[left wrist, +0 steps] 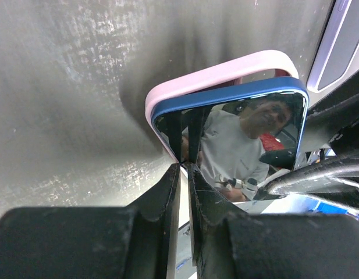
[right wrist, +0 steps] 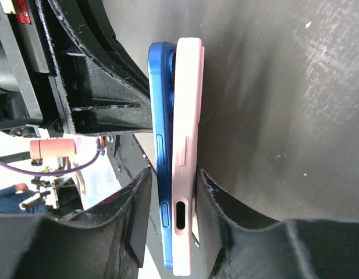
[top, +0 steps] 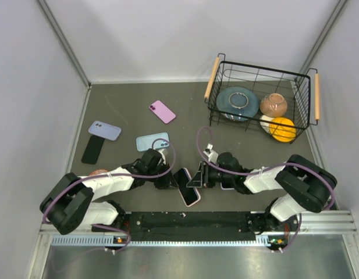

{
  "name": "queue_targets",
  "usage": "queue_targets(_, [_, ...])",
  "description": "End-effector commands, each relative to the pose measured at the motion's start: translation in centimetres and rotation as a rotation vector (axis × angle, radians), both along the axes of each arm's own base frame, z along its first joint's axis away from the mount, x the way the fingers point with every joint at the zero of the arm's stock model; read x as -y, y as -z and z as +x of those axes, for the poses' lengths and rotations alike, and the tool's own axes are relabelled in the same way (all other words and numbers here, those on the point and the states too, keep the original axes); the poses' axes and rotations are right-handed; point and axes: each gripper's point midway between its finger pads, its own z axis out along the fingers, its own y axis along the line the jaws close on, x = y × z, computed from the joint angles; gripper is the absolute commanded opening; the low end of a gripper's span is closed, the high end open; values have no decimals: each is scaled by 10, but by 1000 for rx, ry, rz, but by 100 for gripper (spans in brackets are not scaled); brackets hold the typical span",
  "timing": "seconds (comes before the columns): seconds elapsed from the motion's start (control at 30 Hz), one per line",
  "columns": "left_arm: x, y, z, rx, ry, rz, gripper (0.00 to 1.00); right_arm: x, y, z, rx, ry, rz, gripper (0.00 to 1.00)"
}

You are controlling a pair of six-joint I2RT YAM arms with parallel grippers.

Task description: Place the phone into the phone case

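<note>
The phone [top: 189, 195], blue-edged with a dark glossy screen, lies against the pink phone case [left wrist: 220, 72] between the two arms near the table's front. In the left wrist view the phone [left wrist: 237, 133] sits over the case, whose rim shows past its top edge. My left gripper [left wrist: 186, 165] is shut, with its tips pressed on the screen's near corner. My right gripper [right wrist: 173, 171] straddles the phone [right wrist: 162, 116] and case [right wrist: 188, 116] edge-on. Its right finger touches the case and its left finger stands a sliver off the phone.
A black wire basket [top: 263, 96] with bowls and an orange object stands at the back right. A pink phone [top: 162, 111], a lavender case [top: 105, 130], a black phone [top: 92, 149] and a light blue case [top: 153, 141] lie to the left.
</note>
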Motion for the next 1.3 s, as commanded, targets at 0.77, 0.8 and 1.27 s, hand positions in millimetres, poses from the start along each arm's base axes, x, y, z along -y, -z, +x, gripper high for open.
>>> queue_targets(0.77, [-14, -109, 31, 326, 2, -207, 69, 21, -89, 14, 326, -38, 153, 0])
queue_targets(0.8, [-14, -116, 30, 348, 8, -234, 72, 22, -98, 11, 349, -54, 174, 0])
queue_targets(1.27, [11, -190, 3, 488, 181, -620, 61, 25, -167, -33, 424, -219, 448, 0])
